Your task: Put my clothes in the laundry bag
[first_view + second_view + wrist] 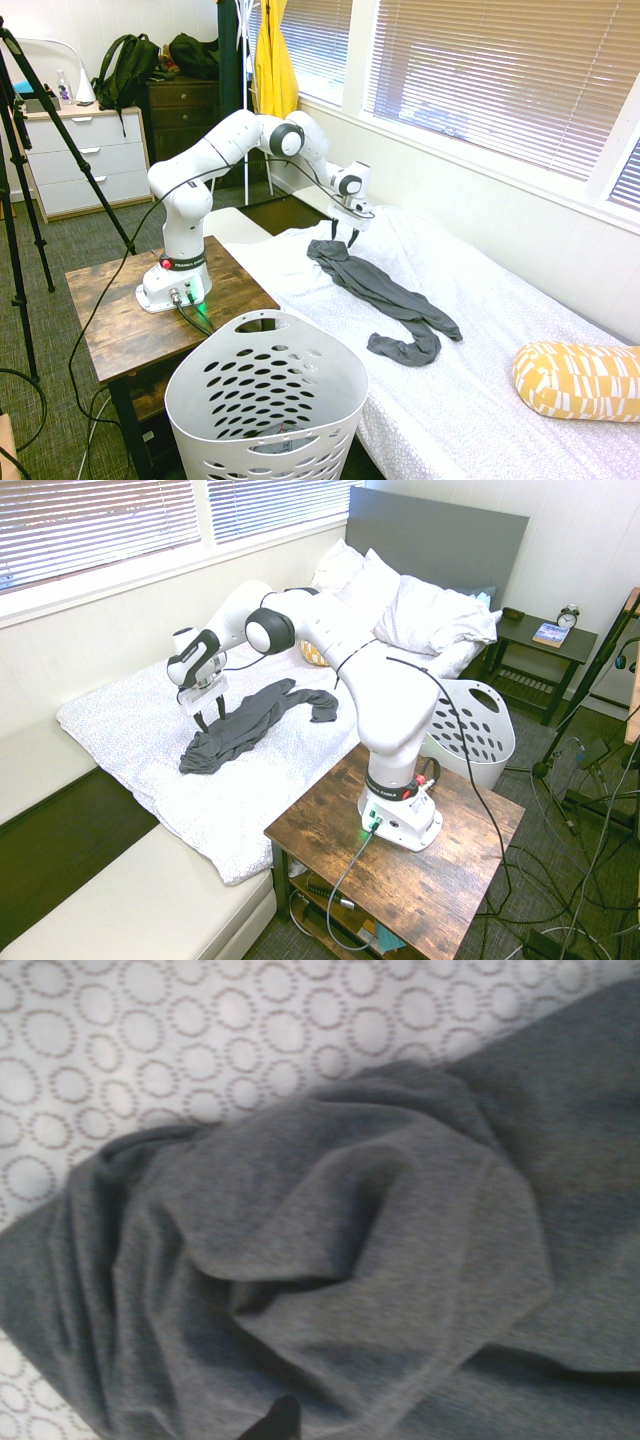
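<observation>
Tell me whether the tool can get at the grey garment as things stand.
Probably yes. The tool hangs open, pointing down right over the bunched end of the grey garment, which lies uncovered on the bed; nothing stands between them.

A yellow pillow (pixel 578 380) lies on the bed (pixel 480 300). White pillows (pixel 420 615) sit at the bed's head. A yellow coat (pixel 274 60) hangs beyond the bed.

Greys and whites on the bed

Dark grey clothes (pixel 385 292) lie on a white bedspread (pixel 480 380) printed with dotted circles; white laundry bag (pixel 265 405), yellow patterned pillow (pixel 580 378), brown wooden worktop (pixel 440 875).
</observation>
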